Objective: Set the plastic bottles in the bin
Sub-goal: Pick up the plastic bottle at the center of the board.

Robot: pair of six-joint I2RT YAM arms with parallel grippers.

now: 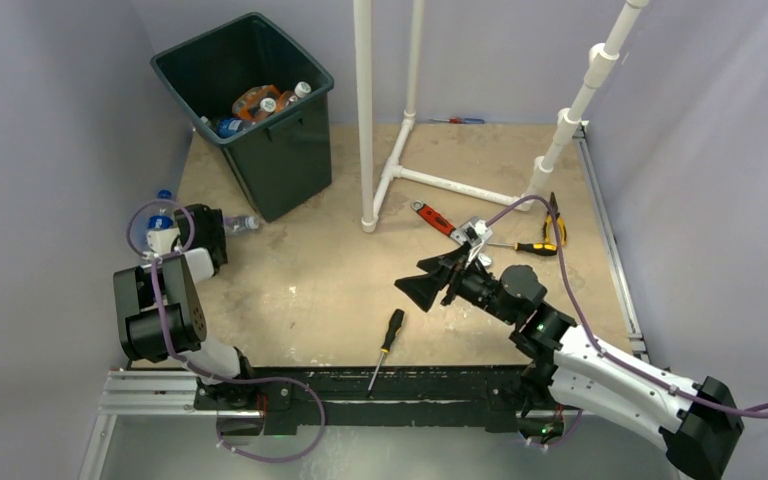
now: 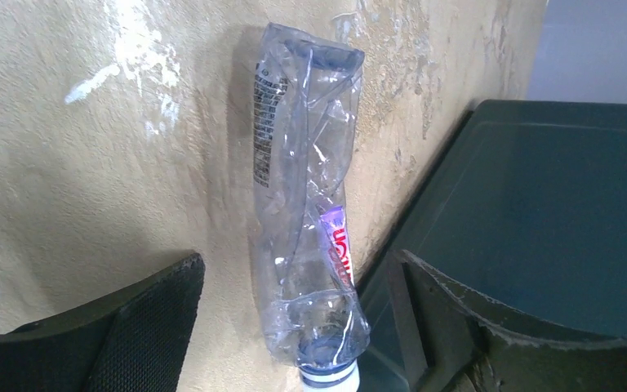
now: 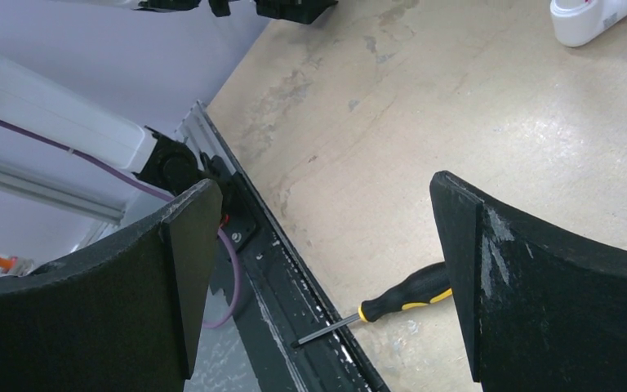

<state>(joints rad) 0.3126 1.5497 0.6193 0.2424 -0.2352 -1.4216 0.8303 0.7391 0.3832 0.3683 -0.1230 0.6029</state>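
Beside the foot of the bin (image 1: 290, 165), on the worktop (image 1: 340, 260), lies a crushed clear bottle (image 1: 241, 224), and the left claw (image 1: 218, 230) sits low and directly in front of it. In the left wrist view the bottle's cap end is nearest the claw and its body runs straight away, roughly along the line of reach and alongside the bin's wall. The fingers (image 2: 139, 327) are spread wide, one on each side of the cap end, with the bottle between them, not yet gripped. The finger on the bin side looks very close to that wall, though I cannot tell if it touches.

The left arm is plainly the nearer one. It is folded back, with its elbow high and its wrist low near the worktop. A short push forward and a squeeze across the bottle's width would probably do.

The right claw (image 1: 422, 287) hangs spread and empty over the middle of the worktop, above a screwdriver (image 1: 388, 340). Several bottles (image 1: 260, 103) lie inside the bin.
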